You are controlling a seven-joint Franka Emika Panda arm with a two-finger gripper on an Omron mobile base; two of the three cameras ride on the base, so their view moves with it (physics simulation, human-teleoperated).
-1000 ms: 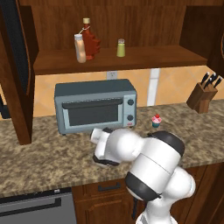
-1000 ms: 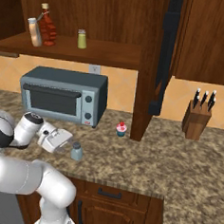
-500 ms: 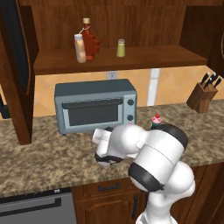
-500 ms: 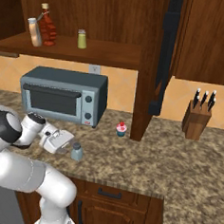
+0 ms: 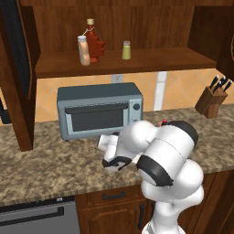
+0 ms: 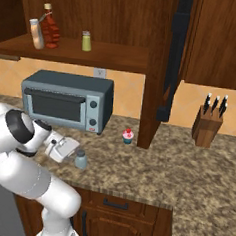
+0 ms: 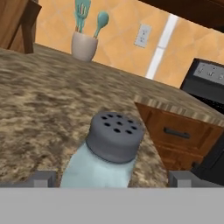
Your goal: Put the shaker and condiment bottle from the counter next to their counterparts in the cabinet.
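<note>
The end effector [image 7: 112, 177] sits low over the tabletop [image 6: 151, 168] in front of the toaster oven [image 6: 66, 101], its fingers spread wide on either side of the shaker [image 7: 103, 153], which stands upright between them near the tabletop's front edge. Above the toaster oven, on the cabinet [image 5: 137, 27] shelf, the condiment bottle [image 5: 83, 50] stands just beside the red bottle [image 5: 94, 43], with the yellow-green shaker [image 5: 126, 50] a little apart.

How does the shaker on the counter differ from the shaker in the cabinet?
The counter shaker is grey-blue; the cabinet shaker is yellow-green. The counter shaker stands between the open gripper's fingertips; the cabinet shaker stands free beside the red bottle. Both are upright with grey caps.
</note>
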